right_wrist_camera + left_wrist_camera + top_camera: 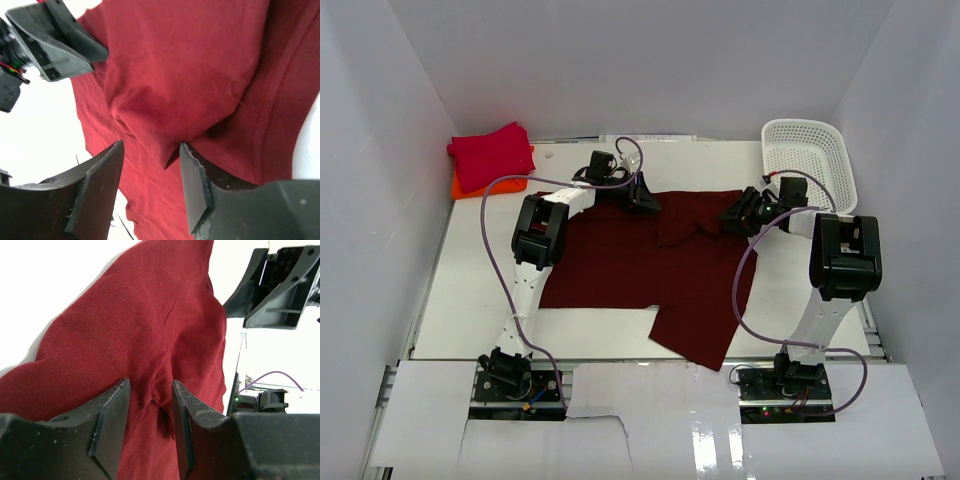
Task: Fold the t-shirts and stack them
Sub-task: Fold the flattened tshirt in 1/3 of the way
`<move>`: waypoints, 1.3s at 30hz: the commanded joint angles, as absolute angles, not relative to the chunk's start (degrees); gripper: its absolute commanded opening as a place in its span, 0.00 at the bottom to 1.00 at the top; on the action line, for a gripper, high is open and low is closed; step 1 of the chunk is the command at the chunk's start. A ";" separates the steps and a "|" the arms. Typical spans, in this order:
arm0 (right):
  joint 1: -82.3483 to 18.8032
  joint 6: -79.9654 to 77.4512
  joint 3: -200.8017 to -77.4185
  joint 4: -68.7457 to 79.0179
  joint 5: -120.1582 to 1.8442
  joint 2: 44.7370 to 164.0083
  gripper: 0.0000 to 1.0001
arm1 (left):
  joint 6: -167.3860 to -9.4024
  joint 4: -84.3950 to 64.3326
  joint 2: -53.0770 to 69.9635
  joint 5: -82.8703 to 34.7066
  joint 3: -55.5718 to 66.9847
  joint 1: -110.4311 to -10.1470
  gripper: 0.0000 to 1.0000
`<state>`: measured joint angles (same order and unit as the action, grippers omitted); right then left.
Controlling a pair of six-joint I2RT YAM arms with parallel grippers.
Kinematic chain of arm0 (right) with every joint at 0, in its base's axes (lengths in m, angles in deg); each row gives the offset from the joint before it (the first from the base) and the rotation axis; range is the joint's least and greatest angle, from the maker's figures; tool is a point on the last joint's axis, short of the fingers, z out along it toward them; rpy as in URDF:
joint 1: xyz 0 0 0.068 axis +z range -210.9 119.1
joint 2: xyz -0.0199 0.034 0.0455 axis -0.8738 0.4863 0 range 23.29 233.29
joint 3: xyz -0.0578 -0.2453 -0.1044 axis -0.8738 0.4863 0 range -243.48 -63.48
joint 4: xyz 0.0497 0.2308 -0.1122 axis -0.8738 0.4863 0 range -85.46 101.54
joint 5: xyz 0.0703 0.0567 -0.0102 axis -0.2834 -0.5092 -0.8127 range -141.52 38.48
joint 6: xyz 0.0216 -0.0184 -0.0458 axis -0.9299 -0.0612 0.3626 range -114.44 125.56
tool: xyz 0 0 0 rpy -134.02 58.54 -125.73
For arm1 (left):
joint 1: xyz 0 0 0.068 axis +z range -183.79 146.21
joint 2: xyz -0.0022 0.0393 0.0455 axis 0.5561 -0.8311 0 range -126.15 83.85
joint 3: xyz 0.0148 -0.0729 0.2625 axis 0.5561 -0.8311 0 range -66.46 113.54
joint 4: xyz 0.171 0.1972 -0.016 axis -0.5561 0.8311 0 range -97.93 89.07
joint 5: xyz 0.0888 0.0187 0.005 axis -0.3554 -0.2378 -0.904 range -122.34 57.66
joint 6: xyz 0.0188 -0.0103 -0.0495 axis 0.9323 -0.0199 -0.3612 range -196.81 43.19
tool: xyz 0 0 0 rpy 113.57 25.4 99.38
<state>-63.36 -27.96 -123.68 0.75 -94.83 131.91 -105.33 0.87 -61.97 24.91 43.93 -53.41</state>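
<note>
A dark maroon t-shirt [640, 265] lies spread on the white table, with part of its far edge folded over near the middle. My left gripper [642, 196] is low over its far edge, left of the fold. In the left wrist view the jaws [150, 390] stand apart with a small ridge of maroon cloth [150, 330] between them. My right gripper [735, 216] is at the far right corner; its jaws [151, 150] are open around a folded cloth corner [175, 100]. A folded crimson red t-shirt [490, 155] lies on a folded orange t-shirt [460, 185] at the back left.
A white mesh basket [810, 155] stands at the back right, close behind the right arm. White walls enclose the table on three sides. The other gripper shows in each wrist view: the right gripper [280, 285] and the left gripper [50, 40].
</note>
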 commanded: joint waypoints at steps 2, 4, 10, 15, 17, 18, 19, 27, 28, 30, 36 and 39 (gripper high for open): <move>-61.87 -22.31 -121.85 4.45 -92.83 129.64 0.56 | -103.88 4.29 -61.78 23.73 43.31 -53.65 0.50; -61.34 -21.78 -119.21 3.06 -90.82 127.89 0.57 | -103.80 4.20 -61.79 23.73 43.40 -53.56 0.50; -59.06 -19.93 -109.10 -1.52 -83.69 120.25 0.56 | -103.71 4.20 -61.52 23.64 43.14 -53.56 0.50; -56.08 -18.79 -106.98 -2.93 -80.88 118.22 0.56 | -103.71 4.20 -61.52 23.56 43.14 -53.56 0.50; -55.19 -18.09 -106.89 -3.19 -79.21 117.95 0.56 | -103.53 4.20 -61.43 23.56 42.96 -53.57 0.50; -54.32 -17.91 -106.81 -3.37 -78.07 117.86 0.56 | -103.53 4.29 -61.52 23.56 42.96 -53.56 0.50; -53.87 -17.74 -106.63 -3.72 -77.71 117.78 0.56 | -103.53 4.29 -61.43 23.56 42.96 -53.56 0.50; -51.93 -16.94 -107.33 -5.30 -74.90 120.23 0.55 | -103.45 4.20 -61.35 23.47 42.70 -53.56 0.50; -51.85 -16.86 -107.59 -5.30 -74.81 120.58 0.55 | -103.45 4.29 -61.35 23.47 42.70 -53.56 0.50; -51.76 -16.77 -108.30 -5.30 -74.46 121.37 0.55 | -103.45 4.20 -61.35 23.47 42.70 -53.56 0.50; -50.53 -15.89 -111.45 0.56 -71.57 120.51 0.53 | -103.36 4.29 -61.43 23.47 42.70 -53.56 0.50; -48.69 -14.58 -113.21 3.74 -68.32 118.31 0.53 | -103.36 4.29 -61.52 23.47 42.70 -53.56 0.50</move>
<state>-50.33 -17.40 -110.22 -1.11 -73.78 120.48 -105.31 1.07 -61.97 25.11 43.93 -53.41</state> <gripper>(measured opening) 0.528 0.503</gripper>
